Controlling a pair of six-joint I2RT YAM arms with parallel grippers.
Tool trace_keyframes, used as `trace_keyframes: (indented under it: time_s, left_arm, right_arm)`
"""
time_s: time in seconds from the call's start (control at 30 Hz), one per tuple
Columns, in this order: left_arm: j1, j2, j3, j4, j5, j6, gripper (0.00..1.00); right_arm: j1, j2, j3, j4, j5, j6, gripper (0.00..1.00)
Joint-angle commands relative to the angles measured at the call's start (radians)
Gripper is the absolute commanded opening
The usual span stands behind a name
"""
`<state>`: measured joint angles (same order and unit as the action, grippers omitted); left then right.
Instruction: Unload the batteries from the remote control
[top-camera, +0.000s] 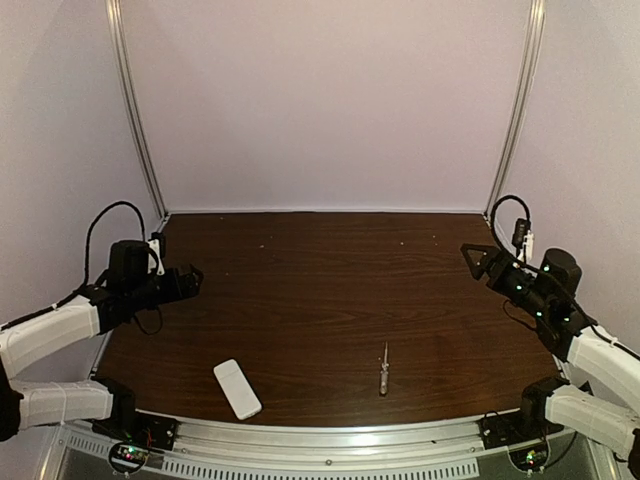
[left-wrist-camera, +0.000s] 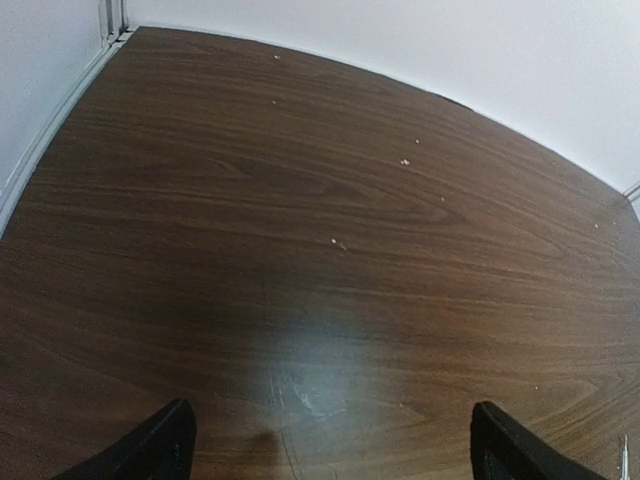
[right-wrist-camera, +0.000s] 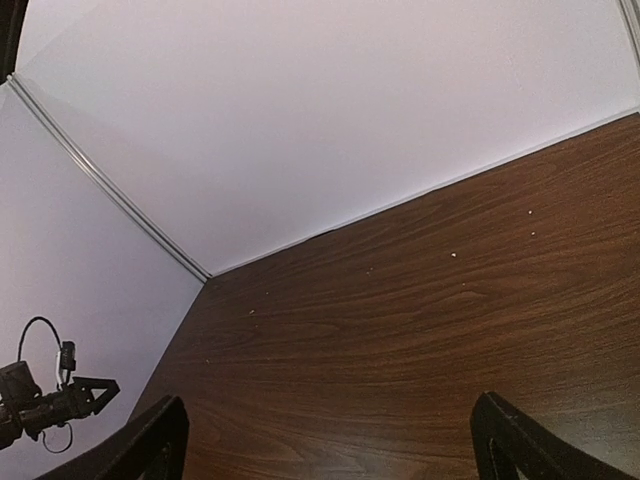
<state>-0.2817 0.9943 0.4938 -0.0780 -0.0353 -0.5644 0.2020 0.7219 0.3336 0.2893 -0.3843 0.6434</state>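
Plainly, nothing had been picked up: the left gripper (top-camera: 188, 281) hung over the left edge of the table (top-camera: 330, 290) with its jaws spread wide and nothing between them, and the right gripper (top-camera: 474, 262) did the same over the right edge. The remote control (top-camera: 237, 388) lay flat on the wood at the near left, just beside the front rail (top-camera: 330, 432) and well apart from both grippers, though nearer the left one. A thin screwdriver (top-camera: 383, 371) lay to its right, near the middle of the front edge. No batteries were to be seen; I took them to be inside the remote.

From where I stood, the worry was that position by the rail. The remote was slim and sat flush on smooth wood, so fingers coming down on it might skid it instead of pinching it, and a shove toward the near side could send it onto the rail or off the table. I could not tell which face was up, so an arm might grip it with the battery cover underneath and have to turn it over. Once freed, small round batteries would likely roll, and the near edge was close. The screwdriver, being round too, could roll if brushed.

The remote's long axis ran diagonally: its far end pointed back and to the left, toward the left arm, and its near end pointed to the right and toward the rail. Which end bore the blue mark was too small to make out.
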Motion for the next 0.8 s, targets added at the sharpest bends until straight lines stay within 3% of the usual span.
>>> trace_keyframes:
  time_s: [0.0, 0.3, 0.57, 0.77]
  left_arm:
    - [-0.061, -0.041, -0.005, -0.052, -0.044, 0.009, 0.97]
    - [-0.204, -0.064, -0.022, -0.069, -0.103, -0.033, 0.97]
    - [-0.321, -0.093, -0.064, -0.075, -0.215, -0.117, 0.97]
    - [-0.345, -0.143, -0.107, -0.067, -0.279, -0.165, 0.97]
  right_arm:
    - [0.044, -0.025, -0.007, -0.050, -0.001, 0.040, 1.00]
    - [0.346, 0.083, 0.085, -0.171, 0.219, 0.001, 1.00]
    - [0.729, 0.315, 0.268, -0.302, 0.552, -0.028, 1.00]
    - [0.944, 0.542, 0.421, -0.373, 0.754, -0.025, 1.00]
